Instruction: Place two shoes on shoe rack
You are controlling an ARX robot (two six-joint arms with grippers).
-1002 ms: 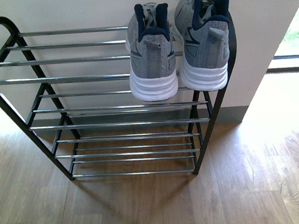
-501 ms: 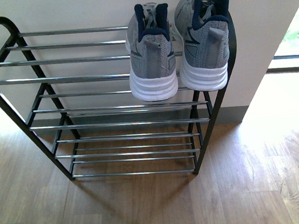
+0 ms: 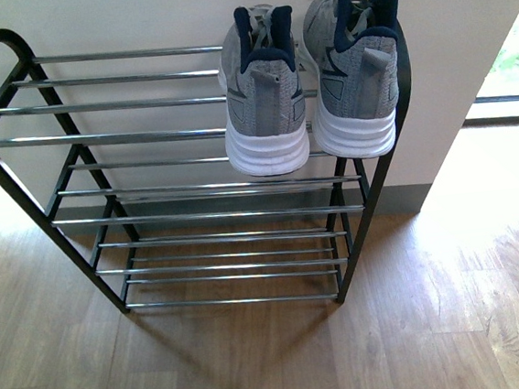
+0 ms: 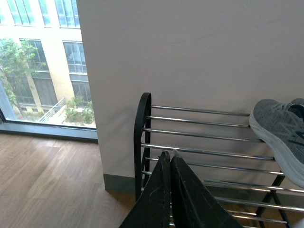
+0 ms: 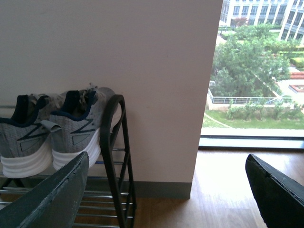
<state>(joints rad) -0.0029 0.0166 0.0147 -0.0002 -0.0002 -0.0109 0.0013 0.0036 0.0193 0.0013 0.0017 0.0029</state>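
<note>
front view: open black metal-framed shoe rack (image 3: 143, 132) with thin chrome bar shelves fills the left and centre of the frame. it stands on the wood plank floor (image 3: 257, 360), back against the pale wall (image 3: 132, 14). bright window (image 3: 512, 51) at the right edge.

pair of grey knit lace-up sneakers, white soles and navy collars, sits on the top tier, upper right of the frame. left sneaker (image 3: 264, 93) is just beside right sneaker (image 3: 354, 75). heels face the camera, toes face the wall, and the white heels overhang the front bar. right sneaker sits against the rack's right end hoop.

left gripper (image 4: 168, 154): dark fingers pressed together, no gap visible, nothing held, near the rack's left end hoop.

right gripper (image 5: 166, 159): fingers spread wide apart, nothing held, near the rack's right end hoop and clear of both sneakers.
</note>
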